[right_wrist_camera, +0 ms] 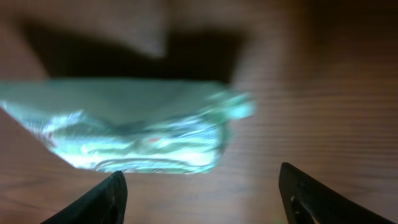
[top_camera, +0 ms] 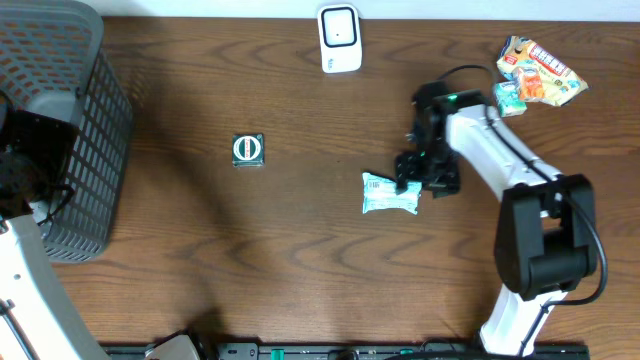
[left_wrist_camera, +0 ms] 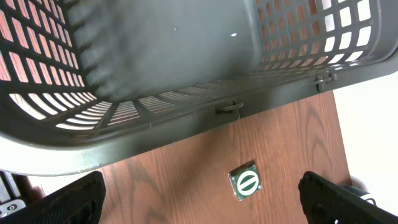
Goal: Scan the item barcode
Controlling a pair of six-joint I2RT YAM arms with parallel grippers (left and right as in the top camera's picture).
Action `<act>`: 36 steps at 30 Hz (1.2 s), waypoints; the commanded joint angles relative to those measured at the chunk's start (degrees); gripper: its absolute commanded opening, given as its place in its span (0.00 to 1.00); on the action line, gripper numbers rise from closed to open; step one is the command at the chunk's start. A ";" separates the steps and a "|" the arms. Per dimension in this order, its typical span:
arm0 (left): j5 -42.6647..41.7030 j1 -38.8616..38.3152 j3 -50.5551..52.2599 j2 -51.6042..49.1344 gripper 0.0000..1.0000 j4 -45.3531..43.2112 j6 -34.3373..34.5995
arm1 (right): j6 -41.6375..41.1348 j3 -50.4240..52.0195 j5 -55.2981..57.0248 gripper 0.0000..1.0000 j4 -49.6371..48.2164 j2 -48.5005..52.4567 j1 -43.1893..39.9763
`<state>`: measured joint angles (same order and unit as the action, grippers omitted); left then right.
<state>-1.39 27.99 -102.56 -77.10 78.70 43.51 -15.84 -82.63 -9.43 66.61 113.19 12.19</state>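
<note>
A teal foil packet [top_camera: 389, 194] lies flat on the wooden table near the middle right. My right gripper [top_camera: 416, 184] hovers low at the packet's right end. In the right wrist view the packet [right_wrist_camera: 137, 130] is blurred and lies just beyond the fingers, mostly ahead of the left one. That gripper [right_wrist_camera: 199, 193] is open, with only bare wood between its fingers. A white barcode scanner [top_camera: 339, 38] stands at the table's back edge. My left gripper [left_wrist_camera: 200, 190] is open and empty, held high over the near rim of the basket.
A dark mesh basket [top_camera: 70, 130] fills the left end of the table; its wall [left_wrist_camera: 186, 118] is close under the left wrist. A small green square packet [top_camera: 248, 149] lies left of centre. Several snack packets [top_camera: 540, 72] sit at the back right.
</note>
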 commanded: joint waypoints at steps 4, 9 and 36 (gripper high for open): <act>0.33 0.22 -0.15 -0.02 0.98 0.15 0.11 | 4.70 -3.74 -9.60 0.77 -0.72 -0.59 -7.67; 0.33 0.22 -0.15 0.00 0.98 0.15 0.11 | 6.73 -3.93 -13.25 0.85 -2.45 -0.57 -12.85; 0.33 0.22 -0.15 -0.02 0.98 0.15 0.09 | 8.20 -2.01 -9.79 0.92 0.52 -0.57 -1.01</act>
<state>-1.39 27.97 -102.56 -77.10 78.70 43.51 -8.19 -85.06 -21.76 66.92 113.19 10.15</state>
